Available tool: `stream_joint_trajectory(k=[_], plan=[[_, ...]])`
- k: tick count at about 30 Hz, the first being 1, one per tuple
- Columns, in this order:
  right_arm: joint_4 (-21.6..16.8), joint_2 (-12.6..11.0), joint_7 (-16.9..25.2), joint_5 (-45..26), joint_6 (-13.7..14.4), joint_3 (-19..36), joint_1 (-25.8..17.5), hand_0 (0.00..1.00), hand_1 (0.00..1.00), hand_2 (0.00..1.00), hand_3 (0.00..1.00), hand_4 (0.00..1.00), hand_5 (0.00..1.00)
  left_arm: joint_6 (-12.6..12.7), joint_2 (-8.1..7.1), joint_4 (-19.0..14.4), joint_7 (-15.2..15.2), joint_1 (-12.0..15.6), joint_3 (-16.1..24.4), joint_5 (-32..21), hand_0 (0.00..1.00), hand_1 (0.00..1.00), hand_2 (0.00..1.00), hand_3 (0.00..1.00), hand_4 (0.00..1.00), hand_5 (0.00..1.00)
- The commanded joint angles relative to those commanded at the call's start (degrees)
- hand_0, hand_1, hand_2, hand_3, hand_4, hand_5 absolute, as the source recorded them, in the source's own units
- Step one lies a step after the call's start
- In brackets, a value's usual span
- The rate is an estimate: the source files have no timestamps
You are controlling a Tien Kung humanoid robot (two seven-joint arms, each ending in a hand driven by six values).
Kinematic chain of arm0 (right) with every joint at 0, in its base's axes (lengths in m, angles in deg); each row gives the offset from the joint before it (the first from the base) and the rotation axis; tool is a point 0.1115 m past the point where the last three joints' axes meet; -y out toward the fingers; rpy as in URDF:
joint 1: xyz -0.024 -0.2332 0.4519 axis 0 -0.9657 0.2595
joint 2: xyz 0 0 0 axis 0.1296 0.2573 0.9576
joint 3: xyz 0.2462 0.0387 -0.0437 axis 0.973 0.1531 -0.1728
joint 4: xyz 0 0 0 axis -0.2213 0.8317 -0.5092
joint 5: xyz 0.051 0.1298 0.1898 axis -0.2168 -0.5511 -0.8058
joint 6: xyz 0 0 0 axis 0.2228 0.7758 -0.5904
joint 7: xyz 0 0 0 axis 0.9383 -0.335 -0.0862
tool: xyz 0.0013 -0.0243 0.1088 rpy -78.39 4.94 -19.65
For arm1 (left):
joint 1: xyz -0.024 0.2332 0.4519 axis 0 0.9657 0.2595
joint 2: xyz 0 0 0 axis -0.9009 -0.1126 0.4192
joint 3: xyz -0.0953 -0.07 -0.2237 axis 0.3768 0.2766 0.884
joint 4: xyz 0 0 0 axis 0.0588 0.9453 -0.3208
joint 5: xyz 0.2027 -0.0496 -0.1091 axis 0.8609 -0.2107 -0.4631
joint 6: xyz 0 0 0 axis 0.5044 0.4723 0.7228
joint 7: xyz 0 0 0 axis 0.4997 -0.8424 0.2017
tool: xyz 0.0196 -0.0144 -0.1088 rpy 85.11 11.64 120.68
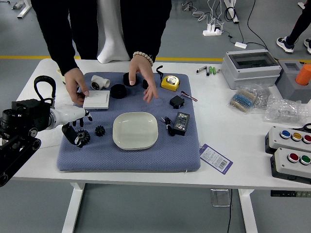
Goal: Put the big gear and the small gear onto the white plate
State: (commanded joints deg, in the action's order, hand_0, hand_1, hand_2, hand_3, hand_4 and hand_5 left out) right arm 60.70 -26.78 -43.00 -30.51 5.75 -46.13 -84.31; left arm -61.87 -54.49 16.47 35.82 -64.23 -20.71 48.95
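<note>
From the left edge the left hand (77,127) reaches over the blue mat, its fingers spread with nothing held. Its lowest finger overlaps the left side of the big black gear (84,137); whether they touch I cannot tell. Just right of that lies the small black gear (100,130), with no hand on it. The white plate (135,131) stands at the mat's middle with nothing on it. My right arm is out of view.
A person at the far side touches a white box (96,100) with one hand and holds the other (144,77) over the mat. Black round parts, a tape measure (170,83) and a black adapter (181,123) lie around the plate.
</note>
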Motion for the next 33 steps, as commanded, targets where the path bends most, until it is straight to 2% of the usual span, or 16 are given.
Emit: stream_joint_trajectory(k=[5,6,11,12,17,18,23,24,29,30,33], plan=[[0.0,0.02,0.02,-0.06,0.02,-0.02,0.04,0.738,0.743,0.768,0.641,0.917,0.754,1.38,0.42,1.35,0.34,-0.04,-1.1,-0.37,0.442,0.523,0.552,0.806,0.982,0.228],[-0.01,0.02,0.01,-0.06,0.02,-0.05,0.06,0.737,0.744,0.768,0.64,0.916,0.753,1.5,0.45,1.51,0.35,-0.06,-1.24,-0.41,0.398,0.428,0.483,0.602,0.866,0.186],[-0.01,0.0,0.0,-0.09,0.03,-0.11,0.04,0.737,0.744,0.768,0.64,0.916,0.753,1.68,0.32,1.45,0.34,-0.13,-1.62,-0.86,0.398,0.428,0.483,0.602,0.866,0.186],[-0.02,0.0,-0.01,-0.06,0.04,-0.11,0.04,0.737,0.744,0.768,0.64,0.915,0.753,1.75,0.33,1.42,0.37,-0.13,-1.62,-0.94,0.358,0.377,0.443,0.558,0.766,0.167],[-0.02,-0.02,-0.02,-0.05,0.04,-0.16,-0.02,0.737,0.744,0.768,0.64,0.915,0.753,2.19,0.48,1.93,0.74,-0.09,-1.81,-1.28,0.358,0.377,0.443,0.558,0.766,0.167],[-0.02,-0.01,-0.02,-0.06,0.04,-0.16,-0.03,0.739,0.744,0.768,0.641,0.915,0.753,2.25,0.5,2.04,0.82,-0.07,-1.85,-1.3,0.336,0.362,0.428,0.541,0.677,0.138],[-0.02,0.03,-0.01,-0.17,0.07,-0.16,-0.13,0.739,0.744,0.768,0.641,0.915,0.753,2.39,0.51,2.81,1.01,0.02,-2.33,-1.68,0.336,0.362,0.428,0.541,0.677,0.138],[-0.02,0.04,-0.01,-0.19,0.07,-0.18,-0.15,0.738,0.744,0.768,0.64,0.913,0.752,2.42,0.51,2.93,1.0,0.02,-2.36,-1.8,0.31,0.347,0.41,0.521,0.615,0.115],[-0.03,0.06,0.0,-0.19,0.08,-0.22,-0.24,0.738,0.744,0.768,0.64,0.913,0.752,2.39,0.4,2.71,0.95,-0.05,-2.33,-2.15,0.31,0.347,0.41,0.521,0.615,0.115],[-0.03,0.06,-0.01,-0.18,0.08,-0.25,-0.27,0.736,0.743,0.768,0.638,0.913,0.752,2.35,0.34,2.45,0.93,-0.07,-2.24,-2.19,0.303,0.339,0.402,0.509,0.602,0.04],[-0.03,0.06,0.0,-0.17,0.08,-0.28,-0.38,0.736,0.743,0.768,0.638,0.913,0.752,2.12,0.14,1.35,0.83,-0.15,-1.69,-2.22,0.303,0.339,0.402,0.509,0.602,0.04]])
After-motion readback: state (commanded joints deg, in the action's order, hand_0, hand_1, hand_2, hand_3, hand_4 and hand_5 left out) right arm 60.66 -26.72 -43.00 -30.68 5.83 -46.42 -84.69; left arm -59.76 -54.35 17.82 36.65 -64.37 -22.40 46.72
